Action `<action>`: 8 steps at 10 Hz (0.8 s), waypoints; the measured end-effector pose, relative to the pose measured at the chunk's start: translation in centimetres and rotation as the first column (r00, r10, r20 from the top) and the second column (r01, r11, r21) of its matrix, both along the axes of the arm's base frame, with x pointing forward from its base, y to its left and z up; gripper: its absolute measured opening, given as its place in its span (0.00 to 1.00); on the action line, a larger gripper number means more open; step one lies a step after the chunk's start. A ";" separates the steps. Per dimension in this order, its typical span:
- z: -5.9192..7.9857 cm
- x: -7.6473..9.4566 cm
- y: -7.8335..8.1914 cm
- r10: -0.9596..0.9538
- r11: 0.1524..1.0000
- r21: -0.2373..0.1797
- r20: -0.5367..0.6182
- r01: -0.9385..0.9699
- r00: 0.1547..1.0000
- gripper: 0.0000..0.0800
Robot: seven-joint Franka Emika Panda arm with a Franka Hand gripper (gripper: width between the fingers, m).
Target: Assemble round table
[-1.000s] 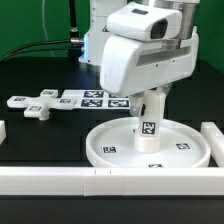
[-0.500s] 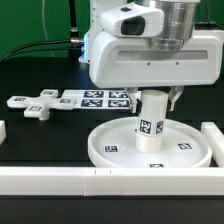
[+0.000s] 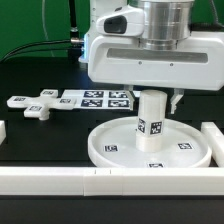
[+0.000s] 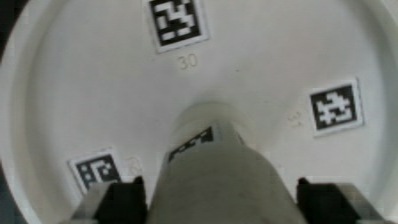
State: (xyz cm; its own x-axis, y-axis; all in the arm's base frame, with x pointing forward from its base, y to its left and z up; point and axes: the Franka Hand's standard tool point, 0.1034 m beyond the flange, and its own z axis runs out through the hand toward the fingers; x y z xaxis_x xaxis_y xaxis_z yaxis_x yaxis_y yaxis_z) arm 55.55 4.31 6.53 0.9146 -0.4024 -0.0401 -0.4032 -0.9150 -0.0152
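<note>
The large round rimmed disc (image 3: 110, 150) lies flat on the black table, tags up; in the wrist view it (image 4: 107, 90) fills the frame. The short cylindrical leg (image 3: 150, 122) stands upright at the disc's centre, a tag on its side. My gripper (image 3: 150, 96) comes straight down over the leg's top, and its fingers show below the big white hand in the exterior view. In the wrist view the leg (image 4: 217, 170) sits between the two black pads (image 4: 125, 198) of my gripper (image 4: 224, 200), which is shut on it. The small cross-shaped foot (image 3: 38, 108) lies at the exterior view's left.
The marker board (image 3: 95, 98) lies behind the disc, beside the foot. Long white bars run along the front edge (image 3: 100, 181) and stand at the exterior view's right (image 3: 212, 135) and far left (image 3: 3, 130). Cables hang at the back.
The hand has turned about its vertical axis while staying over the leg. The leg, the disc and the foot remain in place.
</note>
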 end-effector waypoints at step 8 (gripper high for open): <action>0.0 0.2 0.1 -0.567 0.822 0.043 -0.034 0.568 0.823 0.51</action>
State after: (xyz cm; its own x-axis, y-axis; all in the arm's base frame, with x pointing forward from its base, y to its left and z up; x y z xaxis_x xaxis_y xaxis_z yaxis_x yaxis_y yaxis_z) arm 55.72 4.43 6.53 0.5237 -0.8473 -0.0881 -0.8518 -0.5223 -0.0407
